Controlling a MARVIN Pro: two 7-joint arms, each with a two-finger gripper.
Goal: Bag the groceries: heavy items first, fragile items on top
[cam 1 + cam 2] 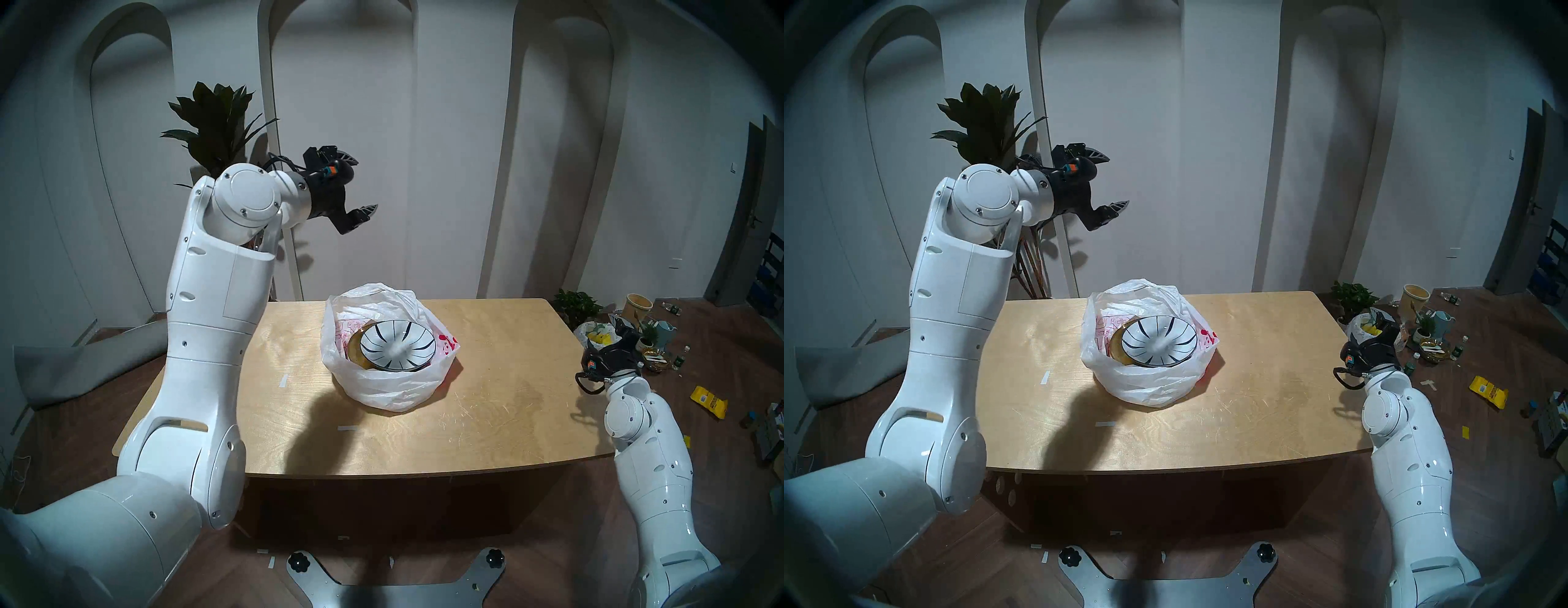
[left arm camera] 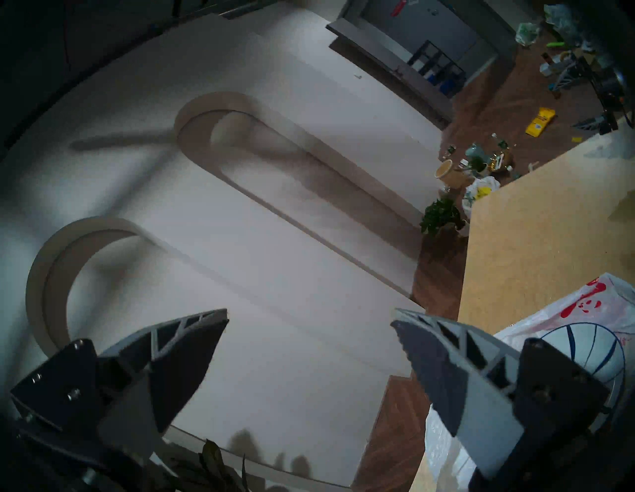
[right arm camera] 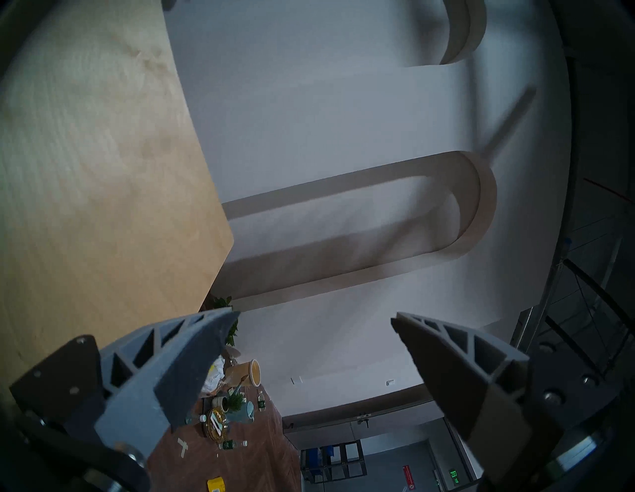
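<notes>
- The thin translucent white plastic shopping bag with red print sits at the centre of the head view on the pale wooden table, its mouth open and its walls slumped and crumpled around the load.
- Inside it, the round white ceramic plate with dark curved stripes and a dark rim lies on top, tilted slightly and shifted right of the round shiny gold metal plate, of which only the left edge shows beneath. Judged from this, heavy sits below and fragile above, so the packing order looks met.
- Risk: the striped plate rests off-centre on smooth metal; any tug on the soft bag walls could slide it against the gold plate and chip it.
- Risk: the bag has no stiffness; lifted from one side only, it could fold and tip both plates out.
- The left gripper hangs high in the upper left of the head view, well above the bag, fingers spread wide with nothing between them; the left wrist view confirms this.
- The right gripper is at the right edge of the head view, beyond the table's corner, fingers likewise apart and empty.
- A return pass of either arm could snag the bag's raised rim.
</notes>
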